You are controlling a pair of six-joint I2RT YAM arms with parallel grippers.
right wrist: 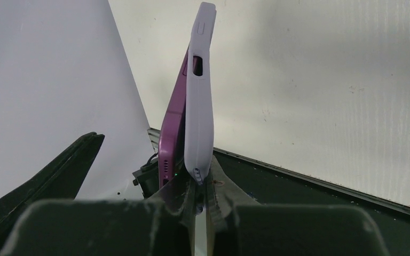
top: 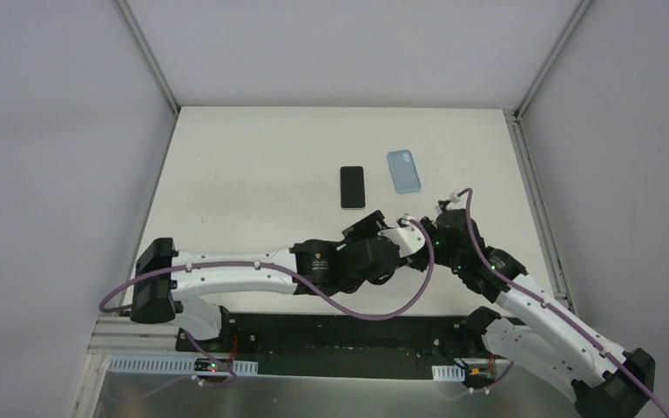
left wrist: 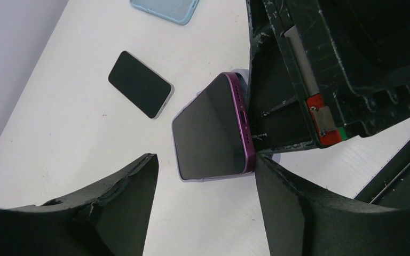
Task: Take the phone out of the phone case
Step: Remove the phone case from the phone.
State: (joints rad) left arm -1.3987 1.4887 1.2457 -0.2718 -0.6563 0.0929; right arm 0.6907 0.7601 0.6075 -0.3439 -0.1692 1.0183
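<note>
Left gripper (left wrist: 205,162) fingers spread, straddling the bottom end of the purple phone (left wrist: 211,130), not clamped on it. Phone is up off the table (top: 253,174), bottom edge peeled out of the lavender case (right wrist: 199,96), top end looks still seated. Right gripper (right wrist: 196,189) pressed together, pinching the case's lower lip. Step: extraction, partway. Next, likely: left pinches the phone and pulls it clear while right holds the case.

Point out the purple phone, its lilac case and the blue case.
purple phone (left wrist: 211,133): left wrist view, dark screen.
lilac case (right wrist: 199,112): right wrist view, side wall.
blue case (top: 403,171): top view, its middle.
</note>
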